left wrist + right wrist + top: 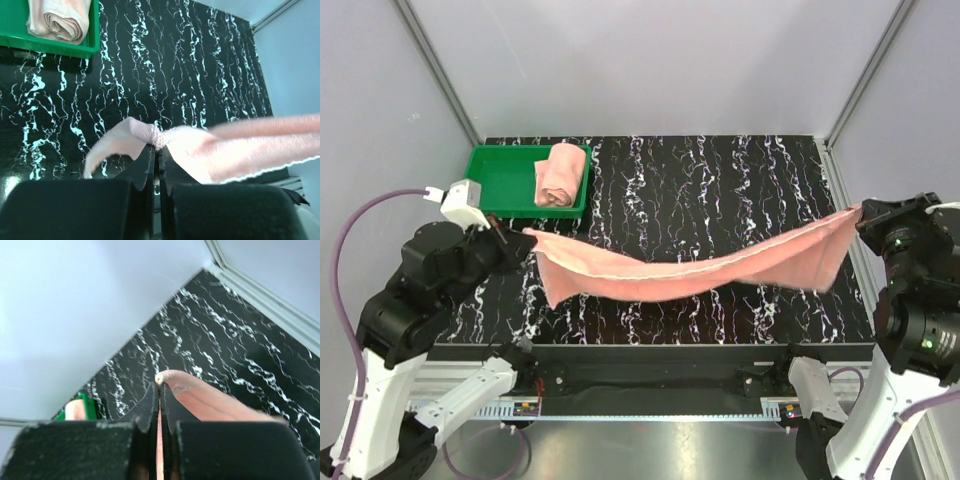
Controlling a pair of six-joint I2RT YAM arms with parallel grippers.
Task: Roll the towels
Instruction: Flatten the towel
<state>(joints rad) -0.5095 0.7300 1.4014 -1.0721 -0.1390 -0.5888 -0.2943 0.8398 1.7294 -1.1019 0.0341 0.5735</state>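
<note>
Left gripper (523, 240) and right gripper (861, 214) each clamped on an end of the salmon-pink terry towel (700, 272), which hangs sagging over the black marbled worktop (720, 180); a second rolled pink towel (561, 174) lies in the green plastic tray (500, 180).

Left wrist view crops the rolled towel (57, 17) and blurs the stretched towel (240, 150).

The desk (720, 180) is a glossy black rectangle streaked with white, marble-like veins running mostly from near edge to far edge. Directly on it sits one green tray (505, 178), at about 10 o'clock, tucked into the far left corner with its long side parallel to the far edge.
</note>
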